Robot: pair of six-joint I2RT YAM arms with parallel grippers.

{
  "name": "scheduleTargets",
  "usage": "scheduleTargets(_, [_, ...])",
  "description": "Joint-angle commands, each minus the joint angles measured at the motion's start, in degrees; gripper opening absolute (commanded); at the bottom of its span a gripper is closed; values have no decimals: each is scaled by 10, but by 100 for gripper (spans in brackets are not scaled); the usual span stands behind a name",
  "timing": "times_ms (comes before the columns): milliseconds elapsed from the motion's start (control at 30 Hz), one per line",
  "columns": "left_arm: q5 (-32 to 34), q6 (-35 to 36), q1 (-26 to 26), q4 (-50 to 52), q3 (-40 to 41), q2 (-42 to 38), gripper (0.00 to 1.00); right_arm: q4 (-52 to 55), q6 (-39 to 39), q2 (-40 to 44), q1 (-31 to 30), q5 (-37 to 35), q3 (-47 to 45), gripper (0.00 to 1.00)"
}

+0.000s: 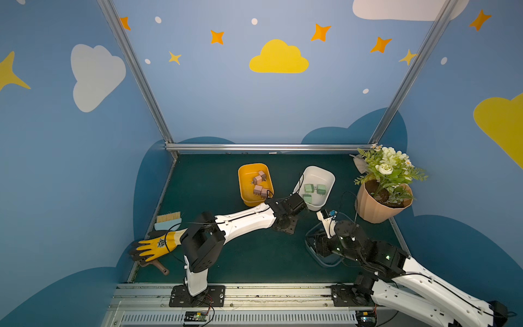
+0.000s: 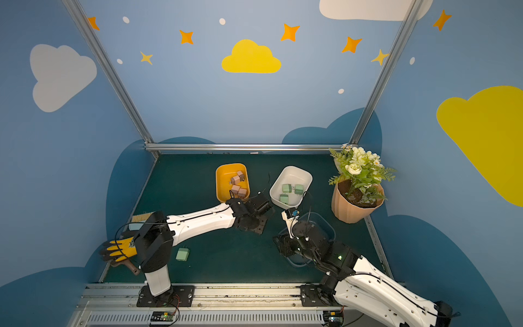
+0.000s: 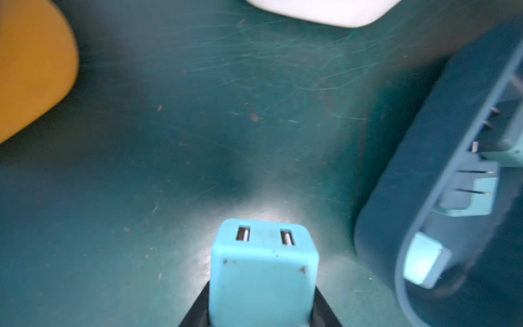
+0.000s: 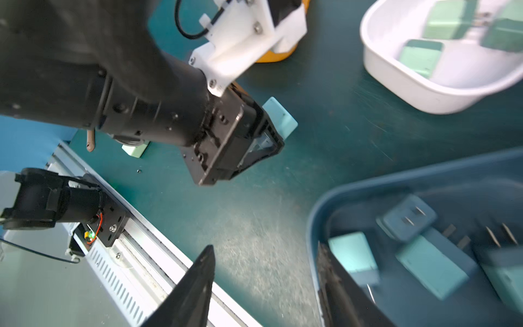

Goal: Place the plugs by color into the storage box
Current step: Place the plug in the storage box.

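L end effector (image 3: pixel 261 312) pinching teal plug (image 3: pixel 263 271), over surface (image 3: pixel 198 113) btwn yellow bin (image 3: pixel 34 70), white bin (image 3: pixel 325 11) & blue bin (image 3: pixel 396 198). R end effector (image 4: pixel 266 288) spread, empty, by blue bin rim.

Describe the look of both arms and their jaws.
The left arm and right arm are white moulded shells between boxy black joints, with thin black cables along them. Small green lights dot the right arm's joints. Jaws are black tapered wedges.
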State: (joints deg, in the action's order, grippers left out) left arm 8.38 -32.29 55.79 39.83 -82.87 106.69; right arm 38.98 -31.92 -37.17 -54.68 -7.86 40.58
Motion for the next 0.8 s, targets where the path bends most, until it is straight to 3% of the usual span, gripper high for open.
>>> scheduleTargets(0, [-38,31,4,-5,-38,17,36,116,-49,32,14,-26,28,58])
scheduleTargets(433, [-72,101,50,-32,-157,117,36,203,-160,45,62,-40,31,60])
scheduleTargets(600, [-91,110,65,-87,-145,120,36,261,-224,91,65,-90,39,63])
scheduleTargets(767, [-115,101,70,-64,-216,174,36,291,-255,167,65,-116,25,61])
